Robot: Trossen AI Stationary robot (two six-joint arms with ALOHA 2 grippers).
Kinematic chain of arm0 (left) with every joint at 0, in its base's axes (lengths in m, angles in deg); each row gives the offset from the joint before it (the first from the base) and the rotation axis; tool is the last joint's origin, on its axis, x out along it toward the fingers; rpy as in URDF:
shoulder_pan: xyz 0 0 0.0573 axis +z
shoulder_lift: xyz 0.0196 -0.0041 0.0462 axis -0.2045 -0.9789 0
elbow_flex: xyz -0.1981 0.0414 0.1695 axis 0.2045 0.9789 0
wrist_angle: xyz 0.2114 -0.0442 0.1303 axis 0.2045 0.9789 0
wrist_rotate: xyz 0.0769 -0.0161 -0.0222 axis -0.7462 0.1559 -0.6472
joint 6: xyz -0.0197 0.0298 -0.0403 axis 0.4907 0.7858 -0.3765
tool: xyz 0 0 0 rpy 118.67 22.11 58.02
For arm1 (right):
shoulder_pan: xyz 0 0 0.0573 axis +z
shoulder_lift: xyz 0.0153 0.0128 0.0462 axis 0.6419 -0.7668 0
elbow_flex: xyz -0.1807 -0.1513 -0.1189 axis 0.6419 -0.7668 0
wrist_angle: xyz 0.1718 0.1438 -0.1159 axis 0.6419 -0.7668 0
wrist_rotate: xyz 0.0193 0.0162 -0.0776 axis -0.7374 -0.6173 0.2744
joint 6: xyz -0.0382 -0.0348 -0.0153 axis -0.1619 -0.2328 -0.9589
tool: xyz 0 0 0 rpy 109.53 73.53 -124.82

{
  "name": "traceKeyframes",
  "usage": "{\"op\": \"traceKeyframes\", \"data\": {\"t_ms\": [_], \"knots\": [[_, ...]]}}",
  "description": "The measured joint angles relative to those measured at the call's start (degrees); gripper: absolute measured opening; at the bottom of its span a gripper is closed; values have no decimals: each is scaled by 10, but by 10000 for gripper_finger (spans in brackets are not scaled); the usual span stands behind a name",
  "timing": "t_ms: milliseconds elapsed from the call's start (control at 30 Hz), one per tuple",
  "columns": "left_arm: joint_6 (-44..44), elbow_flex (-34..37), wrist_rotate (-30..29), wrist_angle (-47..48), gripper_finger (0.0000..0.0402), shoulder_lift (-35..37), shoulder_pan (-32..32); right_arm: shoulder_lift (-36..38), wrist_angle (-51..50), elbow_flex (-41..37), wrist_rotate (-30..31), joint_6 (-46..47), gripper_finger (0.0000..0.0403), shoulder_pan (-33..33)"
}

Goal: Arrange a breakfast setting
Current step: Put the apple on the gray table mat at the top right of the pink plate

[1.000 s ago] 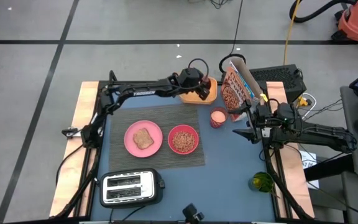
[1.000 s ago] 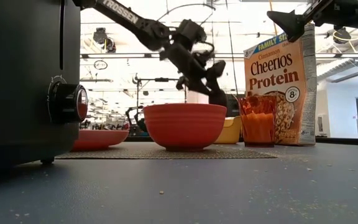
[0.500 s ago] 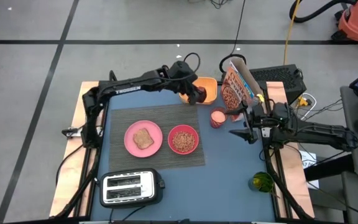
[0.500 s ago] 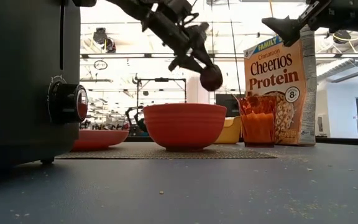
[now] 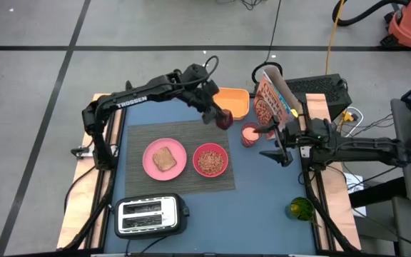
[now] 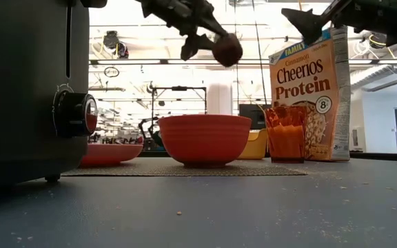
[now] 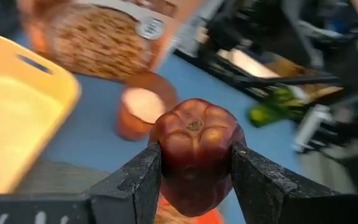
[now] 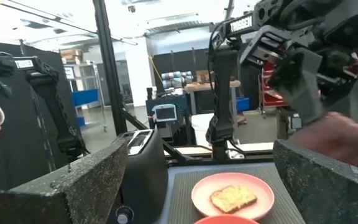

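Note:
My left gripper (image 5: 220, 116) is shut on the small dark red fruit (image 7: 196, 149) high above the far right corner of the grey woven placemat (image 5: 134, 187). The fruit also shows in the low view (image 6: 227, 49). The pink plate (image 5: 148, 161) lies on the mat with the brown toast slice (image 5: 165, 158) on it. The pink bowl (image 5: 210, 146) stands beside it on the mat, filled with cereal. My right gripper (image 5: 273, 146) is open and empty in the air, right of the bowl. The gold spoon is out of view. My left gripper pinches the fruit by two opposite sides (image 7: 164, 155) between its two fingers, at their free ends. The fingers (image 6: 193, 43) slant down from the table's far left. The fruit is lifted clear, well above the bowl, its dimpled end (image 7: 194, 124) toward the wrist camera.
A yellow container (image 5: 235, 101) stands at the far edge. An orange cup (image 5: 250, 134) and a cereal box (image 5: 270, 103) stand right of it. The black-and-silver toaster (image 5: 150, 214) is at the near edge. A green thing (image 5: 300, 208) lies near right.
My left gripper has risen out of the yellow container with the fruit, shut on it throughout. It has gone up and toward the table's near edge, and the fruit now hangs over the mat's far right corner. My right gripper has shifted slightly left.

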Motion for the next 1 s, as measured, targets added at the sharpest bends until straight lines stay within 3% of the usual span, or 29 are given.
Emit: {"op": "traceKeyframes", "data": {"t_ms": [167, 500, 633, 867, 1000], "knots": [[-34, 0, 103, 4, 177, -1, -1, -35, 54, 0, 13, -12, 393, 14], [-74, 0, 196, 42, 177, -1, -5, -89, 142, 0, 30, -67, 393, 49], [-94, 0, 203, 76, 177, -1, -5, -103, 177, 0, 40, -107, 393, 64], [-114, 0, 203, 95, 177, -1, -5, -115, 198, 0, 132, -216, 393, 93], [-114, 0, 203, 94, 177, -1, -5, -125, 199, 0, 136, -258, 393, 107]]}}
